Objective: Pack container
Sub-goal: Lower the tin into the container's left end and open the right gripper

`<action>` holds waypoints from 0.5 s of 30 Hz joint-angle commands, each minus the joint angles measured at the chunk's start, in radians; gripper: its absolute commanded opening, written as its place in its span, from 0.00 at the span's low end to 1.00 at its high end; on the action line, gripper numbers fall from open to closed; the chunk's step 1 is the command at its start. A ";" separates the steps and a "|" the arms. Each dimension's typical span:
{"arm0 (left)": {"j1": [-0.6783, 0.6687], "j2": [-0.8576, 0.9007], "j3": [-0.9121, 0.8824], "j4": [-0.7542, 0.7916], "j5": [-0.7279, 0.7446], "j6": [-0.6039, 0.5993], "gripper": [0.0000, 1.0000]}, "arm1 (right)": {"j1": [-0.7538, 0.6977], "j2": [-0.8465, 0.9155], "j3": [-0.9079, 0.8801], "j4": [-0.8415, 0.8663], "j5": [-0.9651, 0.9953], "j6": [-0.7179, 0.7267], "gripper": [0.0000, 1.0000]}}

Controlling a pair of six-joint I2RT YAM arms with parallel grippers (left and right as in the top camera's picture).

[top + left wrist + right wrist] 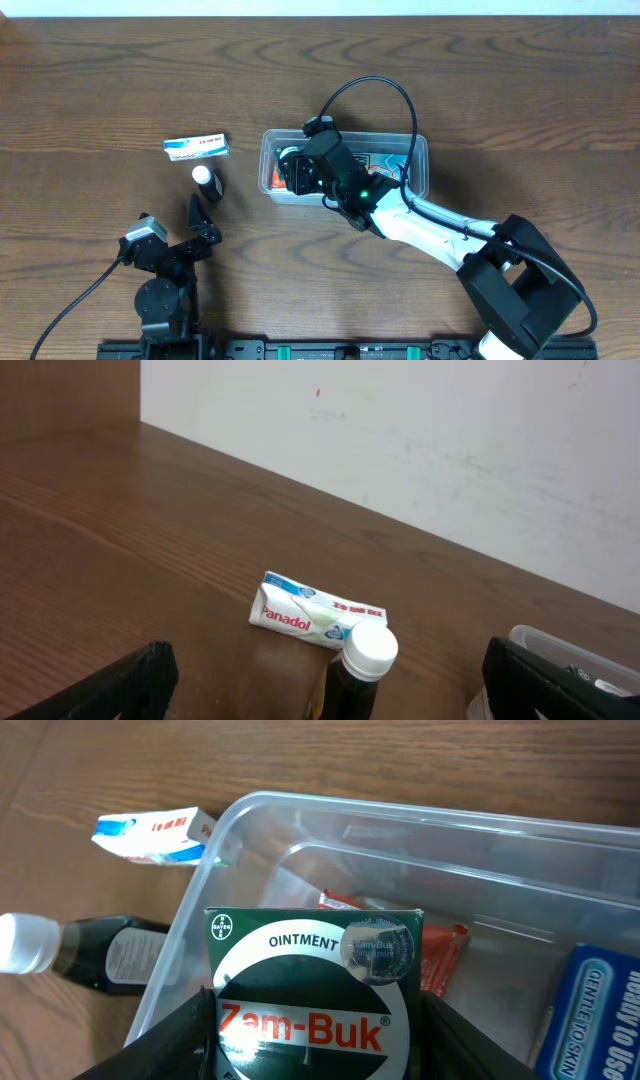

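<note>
Dark wood-grain table [500,80] meets a scuffed white wall [450,430].

We see the clear, see-through plastic rectangular tub with rounded corners and a rim [418,150] standing upright, mouth open to the top, on the dark wooden table [100,80], just right of centre. Its long side runs left to right. Inside lie a red-orange packet [445,955] and a blue box [600,1010].
</note>
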 commanded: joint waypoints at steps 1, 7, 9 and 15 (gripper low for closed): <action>0.006 -0.001 -0.024 -0.033 -0.008 0.016 0.98 | 0.016 0.009 0.018 0.005 0.047 0.041 0.56; 0.006 -0.001 -0.024 -0.033 -0.008 0.016 0.98 | 0.027 0.009 0.018 0.018 0.079 0.077 0.56; 0.006 -0.001 -0.024 -0.033 -0.008 0.016 0.98 | 0.028 0.009 0.018 0.018 0.090 0.095 0.56; 0.006 -0.001 -0.024 -0.033 -0.008 0.016 0.98 | 0.039 0.009 0.018 0.019 0.095 0.110 0.57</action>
